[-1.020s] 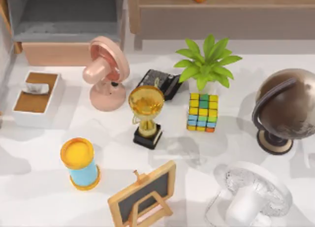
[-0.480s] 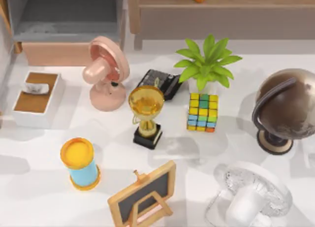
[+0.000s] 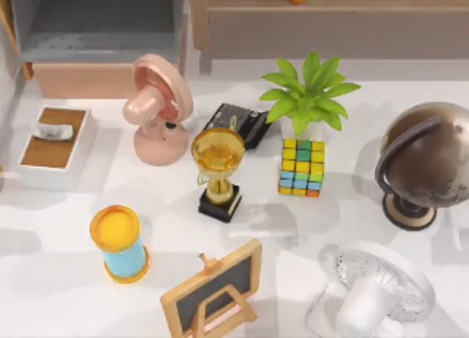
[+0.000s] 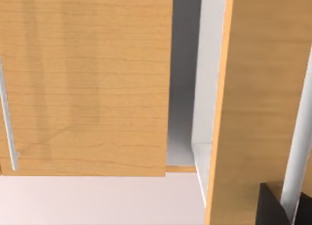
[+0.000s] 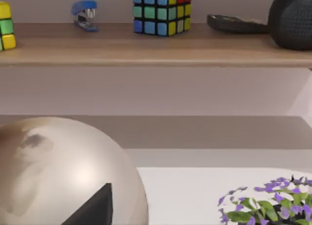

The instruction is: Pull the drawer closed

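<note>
The drawer (image 3: 80, 80) is at the table's far left corner in the top view, with its grey inside exposed and its pale peach front facing the table. The left wrist view looks closely at orange-tan wooden panels (image 4: 87, 83) with a grey gap between them; a dark part of my left gripper (image 4: 275, 208) is at the edge. A dark part of my right gripper (image 5: 92, 208) lies in front of the globe (image 5: 58, 171) in the right wrist view.
A pink fan (image 3: 157, 107) and a white box with a brown top (image 3: 55, 144) stand just before the drawer. A trophy (image 3: 218, 166), plant (image 3: 308, 96), colour cube (image 3: 302, 167), globe (image 3: 425, 158), white fan (image 3: 374, 294), chalkboard (image 3: 212, 290) and yellow-topped cylinder (image 3: 119, 243) crowd the table. A long shelf unit (image 3: 330, 19) runs along the back.
</note>
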Robot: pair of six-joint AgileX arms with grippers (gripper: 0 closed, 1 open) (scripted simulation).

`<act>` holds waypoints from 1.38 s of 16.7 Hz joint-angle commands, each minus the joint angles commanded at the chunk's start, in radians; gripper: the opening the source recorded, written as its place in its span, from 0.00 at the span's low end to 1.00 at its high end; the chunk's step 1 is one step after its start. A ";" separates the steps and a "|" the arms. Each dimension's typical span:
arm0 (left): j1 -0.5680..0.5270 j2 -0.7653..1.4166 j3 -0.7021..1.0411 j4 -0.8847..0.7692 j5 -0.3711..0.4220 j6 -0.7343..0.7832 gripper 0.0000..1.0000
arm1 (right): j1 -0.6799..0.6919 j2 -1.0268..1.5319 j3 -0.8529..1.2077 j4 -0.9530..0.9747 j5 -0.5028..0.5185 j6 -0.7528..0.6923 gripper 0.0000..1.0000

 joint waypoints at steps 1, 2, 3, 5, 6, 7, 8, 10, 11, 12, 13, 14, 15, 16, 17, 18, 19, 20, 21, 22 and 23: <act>-0.002 0.000 0.018 -0.014 -0.010 0.002 0.00 | 0.000 0.000 0.000 0.000 0.000 0.000 1.00; -0.003 0.001 0.039 -0.029 -0.023 0.004 0.00 | 0.000 0.000 0.000 0.000 0.000 0.000 1.00; -0.007 0.002 0.063 -0.045 -0.036 0.006 0.00 | 0.000 0.000 0.000 0.000 0.000 0.000 1.00; -0.024 0.012 0.115 -0.073 -0.064 0.007 0.00 | 0.000 0.000 0.000 0.000 0.000 0.000 1.00; -0.038 0.022 0.139 -0.084 -0.077 0.005 0.00 | 0.000 0.000 0.000 0.000 0.000 0.000 1.00; -0.056 0.037 0.161 -0.093 -0.088 0.002 0.00 | 0.000 0.000 0.000 0.000 0.000 0.000 1.00; -0.075 0.054 0.177 -0.099 -0.097 0.000 0.00 | 0.000 0.000 0.000 0.000 0.000 0.000 1.00; -0.107 0.084 0.194 -0.105 -0.107 -0.005 0.00 | 0.000 0.000 0.000 0.000 0.000 0.000 1.00; -0.114 0.090 0.196 -0.105 -0.108 -0.006 0.00 | 0.000 0.000 0.000 0.000 0.000 0.000 1.00; -0.114 0.090 0.196 -0.105 -0.108 -0.006 0.00 | 0.000 0.000 0.000 0.000 0.000 0.000 1.00; -0.114 0.090 0.196 -0.105 -0.108 -0.006 0.00 | 0.000 0.000 0.000 0.000 0.000 0.000 1.00; -0.107 0.092 0.190 -0.109 -0.106 -0.007 0.00 | 0.000 0.000 0.000 0.000 0.000 0.000 1.00; -0.106 0.091 0.193 -0.112 -0.107 -0.007 0.00 | 0.000 0.000 0.000 0.000 0.000 0.000 1.00; -0.103 0.090 0.203 -0.122 -0.110 -0.006 0.00 | 0.000 0.000 0.000 0.000 0.000 0.000 1.00; -0.101 0.090 0.221 -0.137 -0.117 -0.005 0.00 | 0.000 0.000 0.000 0.000 0.000 0.000 1.00; -0.101 0.093 0.245 -0.154 -0.126 -0.004 0.00 | 0.000 0.000 0.000 0.000 0.000 0.000 1.00; -0.108 0.100 0.274 -0.172 -0.137 -0.003 0.00 | 0.000 0.000 0.000 0.000 0.000 0.000 1.00; -0.119 0.111 0.305 -0.189 -0.149 -0.003 0.00 | 0.000 0.000 0.000 0.000 0.000 0.000 1.00; -0.133 0.127 0.337 -0.206 -0.161 -0.003 0.00 | 0.000 0.000 0.000 0.000 0.000 0.000 1.00; -0.149 0.145 0.368 -0.220 -0.172 -0.005 0.00 | 0.000 0.000 0.000 0.000 0.000 0.000 1.00; -0.165 0.164 0.395 -0.231 -0.182 -0.007 0.00 | 0.000 0.000 0.000 0.000 0.000 0.000 1.00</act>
